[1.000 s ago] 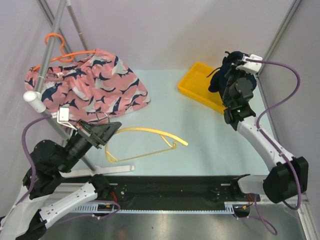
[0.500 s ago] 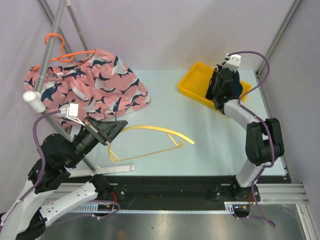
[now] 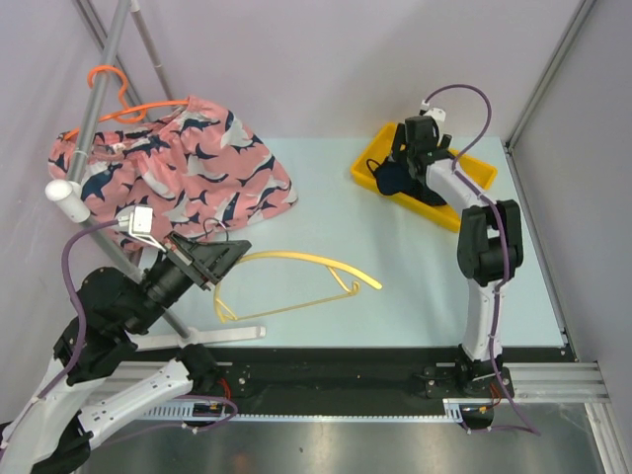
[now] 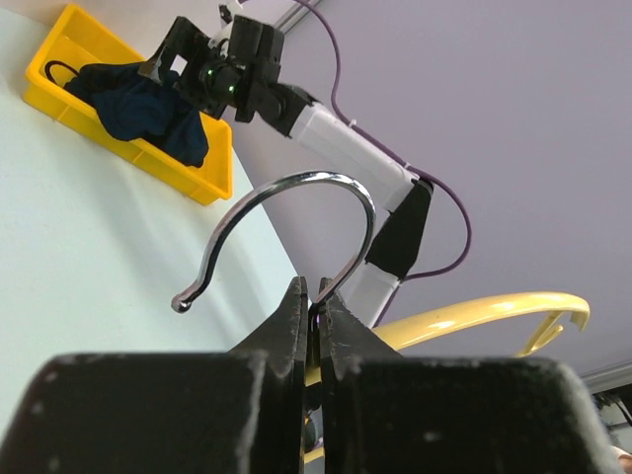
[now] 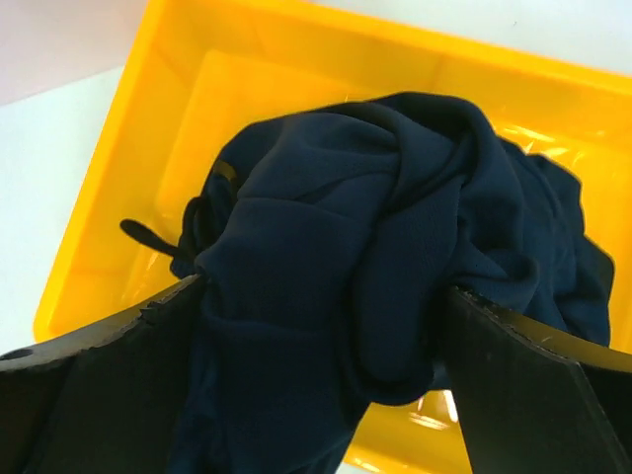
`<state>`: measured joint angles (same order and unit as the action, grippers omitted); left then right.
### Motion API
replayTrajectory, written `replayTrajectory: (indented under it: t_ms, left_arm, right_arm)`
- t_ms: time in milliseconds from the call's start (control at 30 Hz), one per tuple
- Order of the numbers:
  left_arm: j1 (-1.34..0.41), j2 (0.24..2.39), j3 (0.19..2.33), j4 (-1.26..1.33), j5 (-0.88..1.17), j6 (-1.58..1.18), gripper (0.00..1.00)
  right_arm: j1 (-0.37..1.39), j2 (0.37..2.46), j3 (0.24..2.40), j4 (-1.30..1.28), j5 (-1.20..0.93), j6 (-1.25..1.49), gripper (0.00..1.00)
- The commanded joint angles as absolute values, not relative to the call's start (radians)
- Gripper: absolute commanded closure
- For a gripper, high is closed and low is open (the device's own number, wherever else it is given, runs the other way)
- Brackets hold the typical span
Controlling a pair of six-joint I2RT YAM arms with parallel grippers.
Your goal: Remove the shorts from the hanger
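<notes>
The navy shorts [image 5: 346,247] are bunched between the wide-apart fingers of my right gripper [image 5: 321,296], which is open over the yellow bin [image 5: 296,39]. From above, the navy shorts [image 3: 388,180] sag into the bin's left end under the right gripper [image 3: 403,158]. The pink shark-print shorts [image 3: 197,168] hang on an orange hanger [image 3: 133,111] at the upper left. My left gripper [image 4: 316,296] is shut on the metal hook [image 4: 326,183] of a bare yellow hanger [image 3: 296,256], held above the table.
A slanted metal rack pole [image 3: 99,99] with a white end cap [image 3: 67,197] carries the orange hanger, and its white foot [image 3: 222,336] lies near the left arm. The yellow bin [image 3: 367,156] stands at the back right. Pale lavender walls close in the back and sides.
The right arm swung left and down over the bin with the navy shorts, and its jaws went from shut to wide open. The left gripper and yellow hanger shifted slightly.
</notes>
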<state>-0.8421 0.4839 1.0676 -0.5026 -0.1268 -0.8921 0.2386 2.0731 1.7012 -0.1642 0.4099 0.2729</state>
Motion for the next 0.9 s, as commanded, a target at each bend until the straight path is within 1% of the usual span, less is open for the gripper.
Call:
replayTrajectory:
  t_ms: [0, 67, 133, 267, 300, 367, 400, 433, 500, 533, 600, 633, 700, 733, 800, 833, 867]
  left_arm:
    - [-0.842, 0.474, 1.058, -0.442, -0.114, -0.923, 1.0]
    - [-0.842, 0.474, 1.057, -0.439, -0.103, -0.923, 0.99]
    - [-0.842, 0.476, 1.055, -0.439, -0.103, -0.917, 1.0]
    - [-0.842, 0.479, 1.048, -0.469, -0.123, -0.894, 1.0]
    - [-0.842, 0.477, 1.043, -0.469, -0.133, -0.893, 1.0]
    - [-0.842, 0.471, 1.026, -0.466, -0.135, -0.893, 1.0]
    - [-0.842, 0.465, 1.023, -0.463, -0.137, -0.896, 1.0]
    - [-0.842, 0.463, 1.019, -0.46, -0.133, -0.897, 0.99]
    - [-0.842, 0.462, 1.015, -0.459, -0.129, -0.9, 1.0]
    - [-0.842, 0.46, 1.015, -0.457, -0.129, -0.9, 1.0]
    - [-0.842, 0.46, 1.017, -0.459, -0.129, -0.903, 1.0]
    - [-0.842, 0.459, 1.017, -0.457, -0.129, -0.905, 0.99]
    - [-0.842, 0.457, 1.02, -0.46, -0.13, -0.907, 1.0]
    - [-0.842, 0.456, 1.022, -0.462, -0.127, -0.905, 0.99]
    - [-0.842, 0.457, 1.025, -0.471, -0.127, -0.905, 1.0]
    - [-0.842, 0.459, 1.026, -0.472, -0.129, -0.905, 1.0]
    - [-0.842, 0.459, 1.026, -0.472, -0.132, -0.904, 1.0]
  right_arm:
    - [0.207, 2.117, 1.954, -0.643, 0.333, 0.414, 0.0]
    - [0.207, 2.106, 2.015, -0.731, 0.334, 0.44, 0.0]
    - [0.219, 2.053, 2.011, -0.802, 0.34, 0.439, 0.0]
    - [0.241, 1.936, 1.948, -0.89, 0.348, 0.445, 0.0]
    - [0.245, 1.904, 1.884, -0.893, 0.344, 0.445, 0.0]
    - [0.259, 1.814, 1.81, -0.862, 0.318, 0.433, 0.0]
    - [0.262, 1.784, 1.717, -0.836, 0.293, 0.423, 0.0]
    - [0.261, 1.76, 1.68, -0.81, 0.267, 0.417, 0.0]
    - [0.249, 1.706, 1.606, -0.724, 0.165, 0.407, 0.01]
    - [0.242, 1.697, 1.553, -0.694, 0.125, 0.408, 0.05]
    - [0.238, 1.697, 1.536, -0.649, 0.049, 0.416, 0.08]
    - [0.244, 1.7, 1.531, -0.635, 0.029, 0.407, 0.15]
    - [0.267, 1.719, 1.529, -0.589, 0.014, 0.394, 0.18]
    - [0.273, 1.727, 1.529, -0.572, 0.009, 0.376, 0.28]
    - [0.281, 1.762, 1.535, -0.531, -0.067, 0.37, 0.43]
    - [0.279, 1.779, 1.542, -0.522, -0.077, 0.377, 0.59]
    - [0.279, 1.795, 1.56, -0.512, -0.08, 0.377, 0.65]
